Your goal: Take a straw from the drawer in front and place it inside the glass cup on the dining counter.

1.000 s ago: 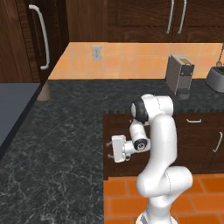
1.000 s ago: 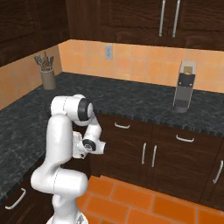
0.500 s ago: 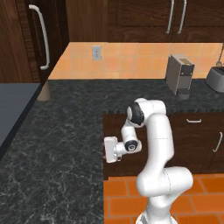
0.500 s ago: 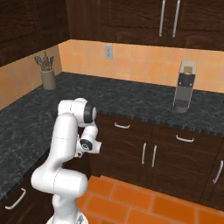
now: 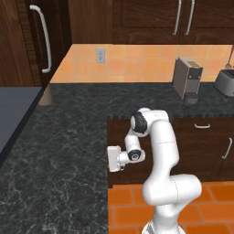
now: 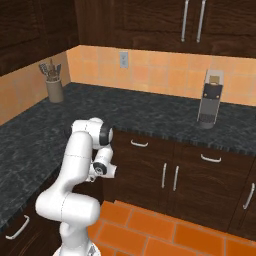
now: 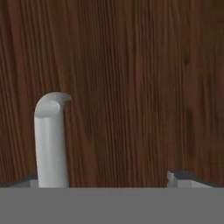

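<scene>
A: What is the largest thing around the robot?

B: The black granite worktop wraps the corner, with dark upper cabinets over an orange tiled backsplash. Below the worktop runs a row of dark wood fronts.

A: And on the worktop?

B: A grey coffee machine stands against the backsplash and a utensil holder sits far off in the corner. A toaster shows at the right edge of the left base view. All stand well apart from the arm.

A: Where is the drawer?

B: The drawer is a dark brown wooden front right ahead of the hand, closed. Its silver handle rises just beside one fingertip, close to the camera. Whether they touch cannot be told.

A: The gripper?

B: The gripper has its jaws spread wide, holding nothing, pointed flat at the wood. In the left base view it sits low, under the worktop's edge.
</scene>
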{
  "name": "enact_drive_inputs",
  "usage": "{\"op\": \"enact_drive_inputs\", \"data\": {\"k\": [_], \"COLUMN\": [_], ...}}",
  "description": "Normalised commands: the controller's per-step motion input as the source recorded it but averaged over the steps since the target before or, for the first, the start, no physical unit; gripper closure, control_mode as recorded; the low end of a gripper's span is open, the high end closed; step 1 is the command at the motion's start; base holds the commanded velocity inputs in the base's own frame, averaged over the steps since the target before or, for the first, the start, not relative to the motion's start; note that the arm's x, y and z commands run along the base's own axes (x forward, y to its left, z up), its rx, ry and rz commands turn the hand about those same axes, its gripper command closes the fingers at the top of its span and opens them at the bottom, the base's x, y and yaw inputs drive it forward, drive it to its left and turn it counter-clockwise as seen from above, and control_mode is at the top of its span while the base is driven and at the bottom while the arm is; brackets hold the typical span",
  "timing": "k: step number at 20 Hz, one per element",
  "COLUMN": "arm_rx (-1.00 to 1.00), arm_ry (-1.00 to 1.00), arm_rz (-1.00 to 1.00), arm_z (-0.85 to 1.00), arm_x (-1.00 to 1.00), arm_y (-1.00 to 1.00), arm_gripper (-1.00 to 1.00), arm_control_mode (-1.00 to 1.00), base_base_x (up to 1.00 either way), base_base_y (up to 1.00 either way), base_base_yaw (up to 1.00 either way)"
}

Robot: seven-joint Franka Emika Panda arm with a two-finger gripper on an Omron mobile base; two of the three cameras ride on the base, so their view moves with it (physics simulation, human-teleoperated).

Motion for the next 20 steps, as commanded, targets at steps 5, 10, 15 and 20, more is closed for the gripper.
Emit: {"op": "enact_drive_inputs", "data": {"k": [5, 10, 15, 20], "arm_rx": [0.0, 0.0, 0.0, 0.0], "arm_ry": [0.0, -0.04, -0.04, -0.02], "arm_rz": [0.0, 0.0, 0.0, 0.0], "arm_z": [-0.08, 0.0, 0.0, 0.0], "arm_x": [0.0, -0.02, -0.16, -0.18], "arm_y": [0.29, -0.07, -0.53, -0.94], "arm_gripper": [1.0, 1.0, 1.0, 1.0], "arm_control_mode": [-1.0, -1.0, -1.0, -1.0], "base_base_x": [0.0, 0.0, 0.0, 0.0], "base_base_y": [0.0, 0.0, 0.0, 0.0], "base_base_yaw": [0.0, 0.0, 0.0, 0.0]}}
